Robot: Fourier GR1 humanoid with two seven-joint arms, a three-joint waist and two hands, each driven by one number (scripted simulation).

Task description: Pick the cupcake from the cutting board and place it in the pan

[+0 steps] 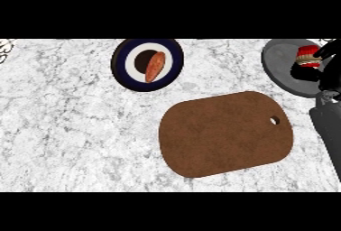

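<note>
**Cupcake held over the pan, cutting board bare**

Head view: The right hand (325,67) shows at the right edge, near the top of the counter (66,135). Its black fingers are curled round the cupcake (306,55), which has a red top and a brown striped wrapper. The cupcake is over the grey pan (279,58) in the top right corner, inside its rim. I cannot tell whether it touches the pan's bottom or hangs just above it. The grey right forearm (328,131) comes up along the right edge.

The brown cutting board (223,135) lies in the middle, a little tilted, with a small hole near its right side, and nothing lies on it. Above it and to the left is a round plate (120,67) with a dark blue rim. On the plate lies a long orange-red piece of food (155,66). The plate is well apart from the pan.
</note>
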